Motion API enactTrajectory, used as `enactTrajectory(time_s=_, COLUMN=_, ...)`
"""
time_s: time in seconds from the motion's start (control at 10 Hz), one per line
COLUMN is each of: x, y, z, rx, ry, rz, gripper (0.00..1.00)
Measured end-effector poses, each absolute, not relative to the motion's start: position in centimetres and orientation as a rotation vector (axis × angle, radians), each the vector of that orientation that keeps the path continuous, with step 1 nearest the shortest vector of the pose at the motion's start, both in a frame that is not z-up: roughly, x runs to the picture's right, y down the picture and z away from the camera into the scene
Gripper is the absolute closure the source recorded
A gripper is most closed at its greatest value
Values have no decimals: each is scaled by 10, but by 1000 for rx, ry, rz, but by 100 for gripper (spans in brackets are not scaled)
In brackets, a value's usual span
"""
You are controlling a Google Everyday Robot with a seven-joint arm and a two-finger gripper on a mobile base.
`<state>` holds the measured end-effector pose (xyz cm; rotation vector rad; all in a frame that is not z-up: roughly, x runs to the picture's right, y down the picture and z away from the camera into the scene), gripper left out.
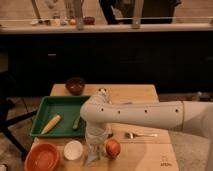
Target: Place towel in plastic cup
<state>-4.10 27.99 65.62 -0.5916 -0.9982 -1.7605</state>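
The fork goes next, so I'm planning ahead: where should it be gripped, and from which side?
Probably the slim handle of the fork, from straight above, jaws across it: it lies flat on the table, handle pointing right, clear of the fruit. The gripper is down at the front, between white cup and fruit.

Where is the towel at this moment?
In the camera view the towel hangs from the shut gripper at the table's front edge, between the white cup and the apple-like fruit.

Matt wooden table (145, 92), glossy pincer (95, 150)
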Motion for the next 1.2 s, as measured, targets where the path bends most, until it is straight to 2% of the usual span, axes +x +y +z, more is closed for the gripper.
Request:
enactTrajectory(time_s=0.3, x=-34, y=279, z=662, rx=-604, ry=-992, rz=-1743, gripper=96)
enactTrajectory(time_s=1.2, x=-35, y=279, z=662, rx=-604, ry=-994, rz=-1745, gripper=96)
